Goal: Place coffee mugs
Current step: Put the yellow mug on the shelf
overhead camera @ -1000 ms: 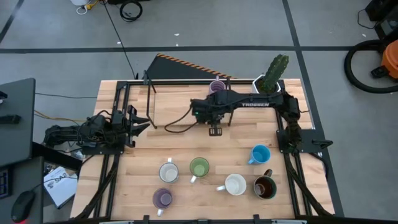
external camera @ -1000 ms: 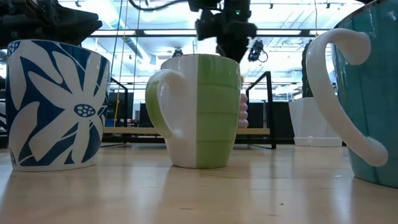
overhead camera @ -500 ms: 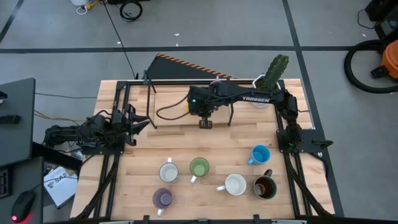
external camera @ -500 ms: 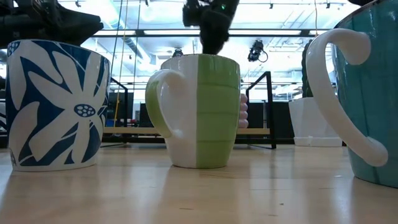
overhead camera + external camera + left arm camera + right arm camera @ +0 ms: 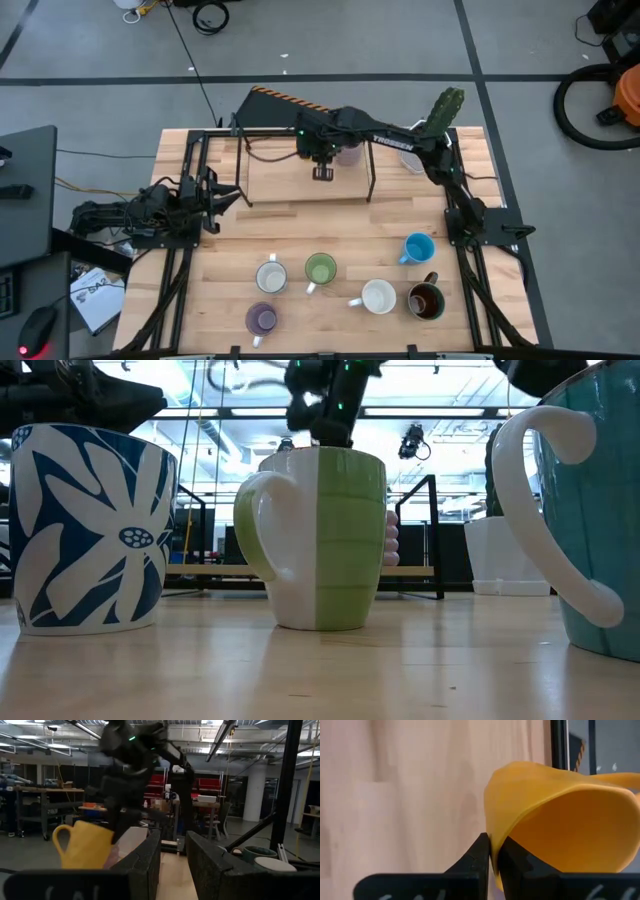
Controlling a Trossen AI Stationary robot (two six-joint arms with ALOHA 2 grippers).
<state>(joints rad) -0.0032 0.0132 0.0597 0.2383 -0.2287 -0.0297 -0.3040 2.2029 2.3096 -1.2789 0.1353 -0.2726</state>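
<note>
From above, the right arm reaches across the far part of the table point(image 5: 300, 230), its gripper point(image 5: 322, 172) hanging near the black frame point(image 5: 305, 198) at the back. A lavender mug point(image 5: 349, 153) peeks out beside the arm there, and the cactus pot point(image 5: 437, 125) stands at the far right corner. The left gripper point(image 5: 215, 193) waits at the left edge, fingers a little apart, nothing between them. Near the front sit 6 mugs: a white mug point(image 5: 271, 275), a green mug point(image 5: 320, 269), another lavender mug point(image 5: 262, 319), a second white mug point(image 5: 378, 296), a blue mug point(image 5: 418, 248) and a dark brown mug point(image 5: 426, 300).

At table height, the green-and-white mug point(image 5: 320, 540) stands in the middle, flanked by a white mug with a blue flower pattern point(image 5: 90, 530) and the teal mug point(image 5: 585, 510) (only partly in frame). The right arm's gripper point(image 5: 325, 420) hangs above and behind them.

The left wrist camera looks past its own 2 fingers point(image 5: 142, 865) at an orange mug point(image 5: 85, 845) held aloft under the right arm.

In the right wrist view, the fingers point(image 5: 482, 855) are pinched tight on the orange mug's point(image 5: 560, 825) rim, above the wood.
</note>
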